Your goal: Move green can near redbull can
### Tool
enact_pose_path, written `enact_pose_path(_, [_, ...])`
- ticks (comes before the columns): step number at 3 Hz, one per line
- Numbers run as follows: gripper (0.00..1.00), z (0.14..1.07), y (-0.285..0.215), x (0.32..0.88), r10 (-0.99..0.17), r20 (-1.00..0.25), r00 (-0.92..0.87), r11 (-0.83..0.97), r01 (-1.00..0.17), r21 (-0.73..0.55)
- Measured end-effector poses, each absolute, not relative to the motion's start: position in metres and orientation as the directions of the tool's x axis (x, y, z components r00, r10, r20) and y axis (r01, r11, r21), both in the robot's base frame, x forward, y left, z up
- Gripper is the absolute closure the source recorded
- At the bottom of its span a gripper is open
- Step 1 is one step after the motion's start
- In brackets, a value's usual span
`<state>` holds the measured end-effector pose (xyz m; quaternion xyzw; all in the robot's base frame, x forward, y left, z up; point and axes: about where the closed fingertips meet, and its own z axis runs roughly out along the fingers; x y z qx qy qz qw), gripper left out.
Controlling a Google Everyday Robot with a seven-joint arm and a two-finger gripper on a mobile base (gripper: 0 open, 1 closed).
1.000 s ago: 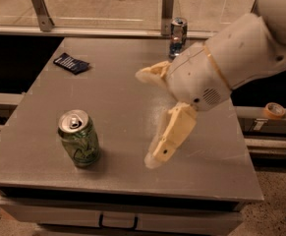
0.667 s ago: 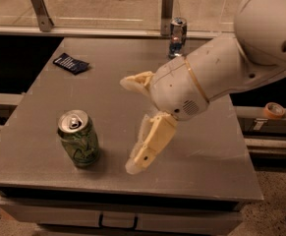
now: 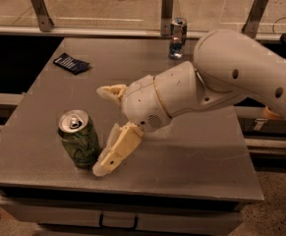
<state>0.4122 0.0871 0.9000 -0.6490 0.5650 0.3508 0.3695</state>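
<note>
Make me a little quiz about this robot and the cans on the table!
1. True or false: the gripper, right beside the green can, has its fingers open.
2. Where is the redbull can? A) at the far edge of the table B) touching the green can C) held in the gripper
3. How many cans stand on the table?
Key: 1 true; 2 A; 3 two.

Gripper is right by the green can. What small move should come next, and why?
Probably ease the gripper toward the upright green can until it sits between the open fingers, then close. One finger lies beside the can near its base and the other is up behind it, so the can is not yet enclosed. The redbull can stands at the far edge of the table.
</note>
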Motion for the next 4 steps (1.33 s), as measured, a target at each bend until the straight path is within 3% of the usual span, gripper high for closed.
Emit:
enact_pose_path(1, [0.03, 0.883, 0.116, 0.418, -0.416, -0.907, 0.070, -0.065, -0.997, -0.048])
enact_pose_path(4, [0.71, 0.888, 0.115, 0.427, -0.393, -0.918, 0.053, -0.001, -0.998, -0.057])
